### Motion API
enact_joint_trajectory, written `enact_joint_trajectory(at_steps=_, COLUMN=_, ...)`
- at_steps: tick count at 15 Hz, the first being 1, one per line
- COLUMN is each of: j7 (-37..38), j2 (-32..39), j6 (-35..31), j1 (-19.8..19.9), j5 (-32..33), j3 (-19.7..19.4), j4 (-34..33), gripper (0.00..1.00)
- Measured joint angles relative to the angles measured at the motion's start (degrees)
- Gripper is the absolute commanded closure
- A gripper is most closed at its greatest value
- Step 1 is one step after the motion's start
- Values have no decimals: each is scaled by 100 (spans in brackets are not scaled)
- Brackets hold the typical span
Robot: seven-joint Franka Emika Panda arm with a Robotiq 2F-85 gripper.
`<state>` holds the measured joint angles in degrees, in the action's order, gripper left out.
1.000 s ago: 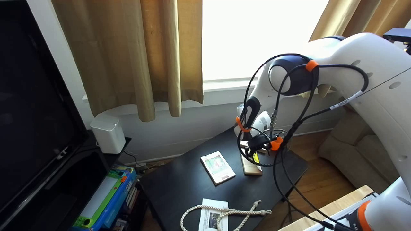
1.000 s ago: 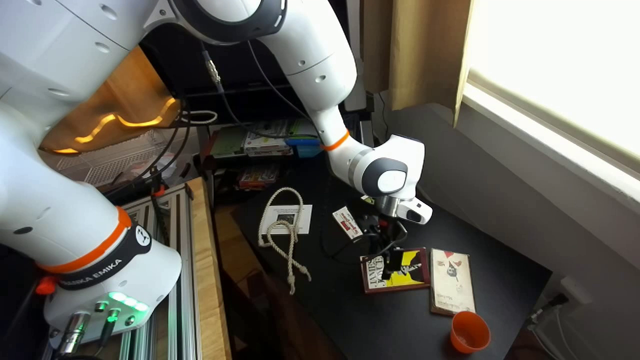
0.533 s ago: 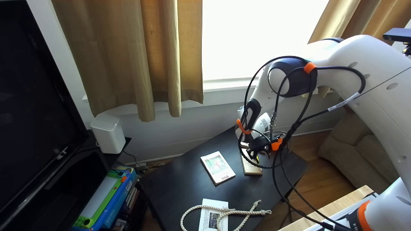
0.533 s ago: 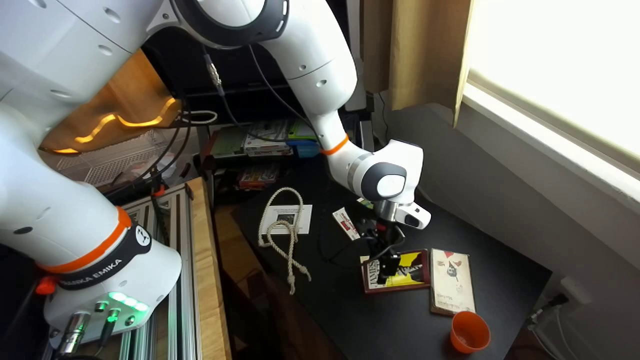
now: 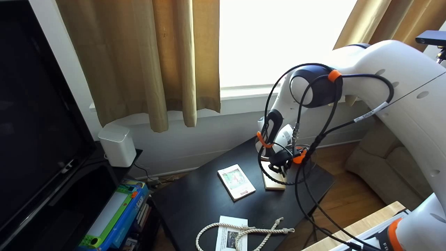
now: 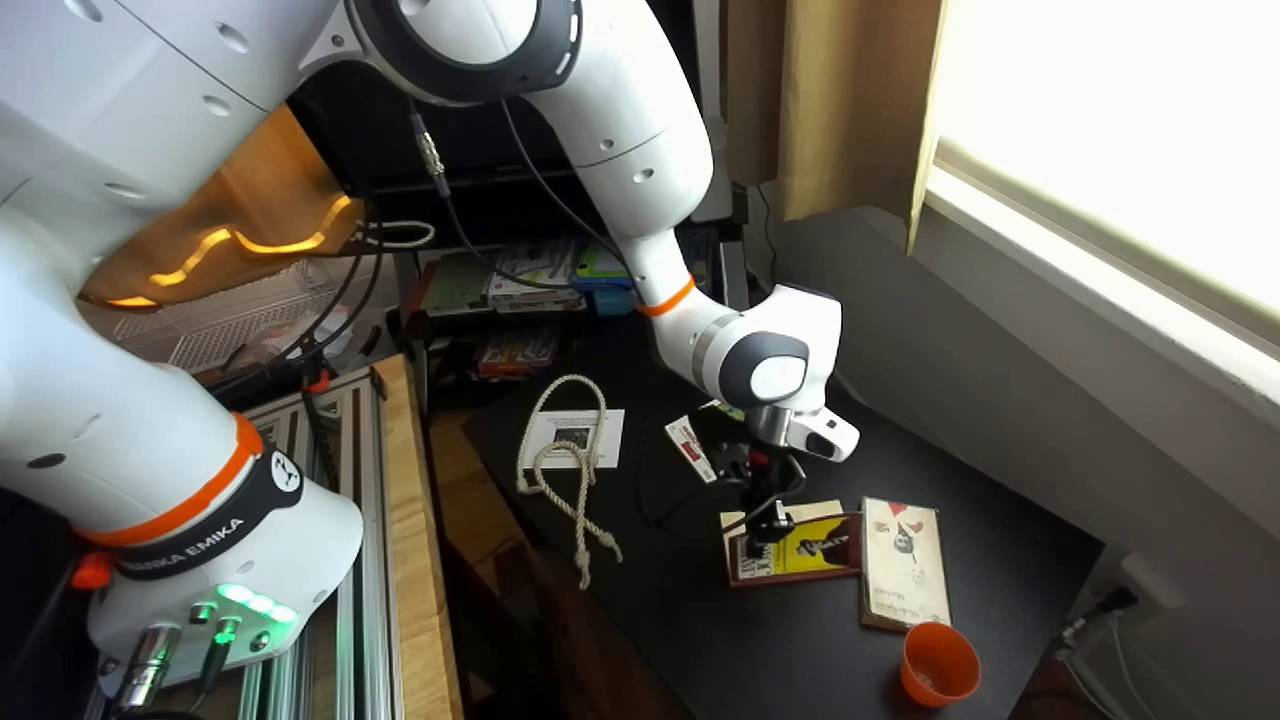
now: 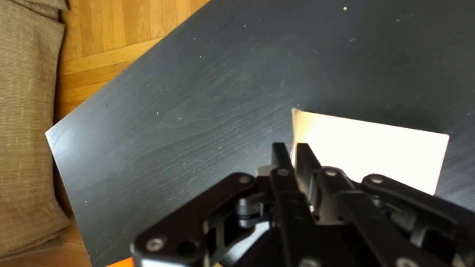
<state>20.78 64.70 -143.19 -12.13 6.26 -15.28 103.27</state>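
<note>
Here, the book cover sits between the gripper's fingertips.

Daylight floods in from the window beyond the bench, burnt out to flat white in both exterior views, while the television beside the bench sinks into near-black. In the wrist view, glare bleaches the book on the bench to a blank pale patch and lays a milky sheen over the bench's corner; the jaws, above the bench, look dark and slightly out of focus.
</note>
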Motion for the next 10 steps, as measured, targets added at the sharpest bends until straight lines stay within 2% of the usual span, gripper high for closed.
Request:
enact_joint_trajectory(at_steps=6, j7=110, j2=-39, j6=-56, j1=-104, j5=0, j3=-75, j4=-5, gripper=100)
enact_joint_trajectory(at_steps=10, j7=262, j2=-303, j6=-58, j1=-380, j5=33, j3=-204, j4=88, gripper=100)
